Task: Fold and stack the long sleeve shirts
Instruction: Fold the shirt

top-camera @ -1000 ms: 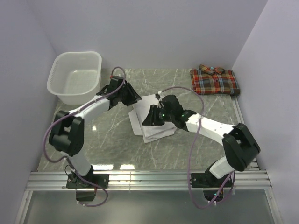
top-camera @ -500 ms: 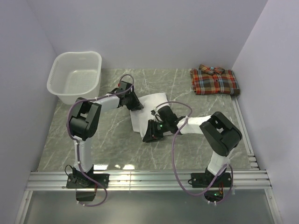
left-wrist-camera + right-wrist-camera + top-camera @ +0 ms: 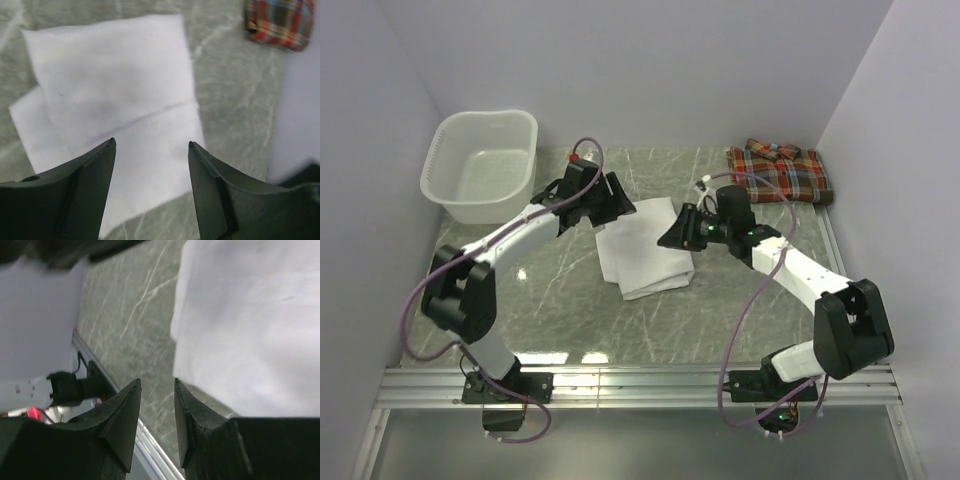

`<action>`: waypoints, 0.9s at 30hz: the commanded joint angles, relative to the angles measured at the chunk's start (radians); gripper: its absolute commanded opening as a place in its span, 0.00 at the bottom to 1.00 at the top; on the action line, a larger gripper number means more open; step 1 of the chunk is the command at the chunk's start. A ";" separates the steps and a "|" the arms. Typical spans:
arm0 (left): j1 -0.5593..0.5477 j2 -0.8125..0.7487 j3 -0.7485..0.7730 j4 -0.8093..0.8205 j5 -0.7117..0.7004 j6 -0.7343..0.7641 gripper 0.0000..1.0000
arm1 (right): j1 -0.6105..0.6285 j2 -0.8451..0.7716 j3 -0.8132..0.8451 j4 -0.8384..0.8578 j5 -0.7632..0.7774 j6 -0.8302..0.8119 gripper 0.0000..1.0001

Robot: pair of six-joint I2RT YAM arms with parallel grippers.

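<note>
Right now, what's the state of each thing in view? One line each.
white shirt: folded, lying flat mid-table, not held.
plaid shirt: folded, at the far right corner, apart from the white one, not stacked.
laundry basket: upright at the far left, looks empty.
left gripper: fingers wide apart, empty, above the white shirt.
right gripper: fingers a narrow gap apart, empty, at the white shirt's edge.

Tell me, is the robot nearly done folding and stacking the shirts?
Nearly. Done: the plaid shirt lies folded in the far right corner, and the white shirt looks folded into a rectangle in the middle. In hand: nothing; the left gripper and the right gripper both hover open at the white shirt's edges. Left: stacking, since the two shirts lie apart.
</note>
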 commanded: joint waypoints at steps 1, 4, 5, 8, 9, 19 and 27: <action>-0.063 -0.134 -0.071 -0.034 -0.024 0.033 0.65 | -0.080 0.018 0.002 -0.012 -0.065 -0.015 0.40; -0.125 -0.164 -0.136 -0.037 -0.014 0.036 0.63 | -0.126 0.056 -0.008 0.045 -0.112 0.014 0.41; -0.140 -0.161 -0.160 -0.035 -0.003 0.036 0.62 | -0.131 0.071 -0.013 0.060 -0.117 0.020 0.41; -0.202 -0.121 -0.202 -0.023 0.045 0.039 0.59 | -0.141 0.137 -0.042 0.135 -0.140 0.055 0.40; -0.226 -0.109 -0.213 -0.012 0.058 0.035 0.59 | -0.144 0.155 -0.050 0.169 -0.142 0.068 0.40; -0.237 -0.058 -0.374 -0.003 0.049 0.018 0.45 | -0.181 0.329 -0.274 0.325 -0.160 0.095 0.39; -0.196 -0.098 -0.430 -0.028 0.048 0.016 0.41 | -0.197 0.251 -0.346 0.314 -0.145 0.091 0.39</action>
